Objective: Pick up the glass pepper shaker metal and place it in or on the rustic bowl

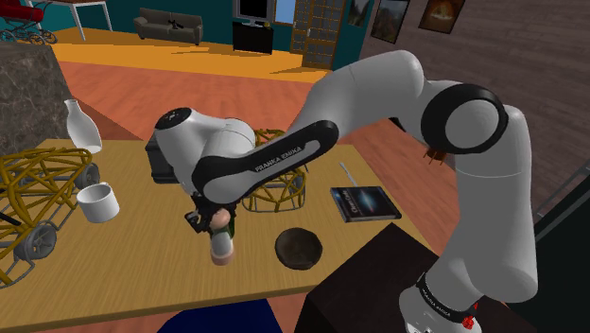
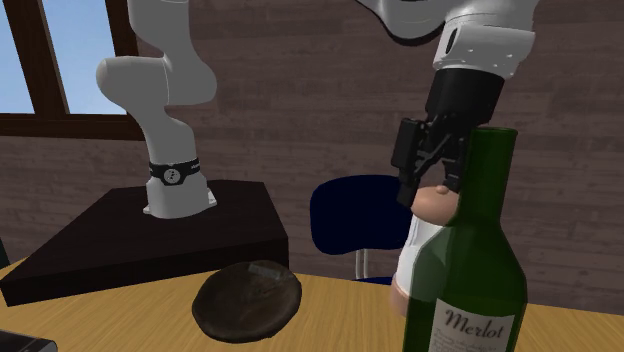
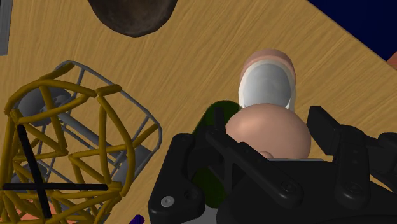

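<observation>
One gripper (image 2: 432, 186) tight on pink cap of pepper shaker (image 1: 223, 248); Merlot bottle (image 2: 465, 270) label plain in 2nd ext. view.

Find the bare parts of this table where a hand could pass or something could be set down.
Free: the broad stretch of table between cup, shaker and near edge; a narrow gap between bowl and book. Crowded: around the shaker, with bottle and basket close by.

You are working in a home living area: dark grey sofa (image 1: 168, 26), black television stand (image 1: 253, 37), framed pictures (image 1: 441, 13) on brown wood-plank wall (image 2: 300, 120), light wooden table (image 1: 132, 274).
</observation>
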You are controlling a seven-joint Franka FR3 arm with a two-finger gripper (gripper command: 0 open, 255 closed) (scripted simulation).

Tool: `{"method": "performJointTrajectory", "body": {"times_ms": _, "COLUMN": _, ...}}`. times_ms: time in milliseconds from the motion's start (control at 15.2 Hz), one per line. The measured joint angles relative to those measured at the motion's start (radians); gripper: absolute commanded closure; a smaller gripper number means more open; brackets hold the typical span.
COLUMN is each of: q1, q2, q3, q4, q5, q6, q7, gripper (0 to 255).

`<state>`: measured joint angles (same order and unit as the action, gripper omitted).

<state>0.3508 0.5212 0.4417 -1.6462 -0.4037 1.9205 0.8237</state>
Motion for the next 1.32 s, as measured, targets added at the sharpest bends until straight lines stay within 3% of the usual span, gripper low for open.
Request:
{"method": "performJointTrajectory", "body": {"times_ms": 792, "q1": -0.005, "q2": -0.060, "q3": 0.017, "q4": 0.075, "q5": 0.036, "q6": -0.126, "q7": -0.040, "gripper": 255}}
{"method": "performJointTrajectory", "body": {"times_ms": 1320, "q1": -0.127, "q2": -0.358, "q3": 0.029, "q4": -0.255, "q5": 0.143, "q6": -0.044, "q7": -0.143, "gripper": 255}}
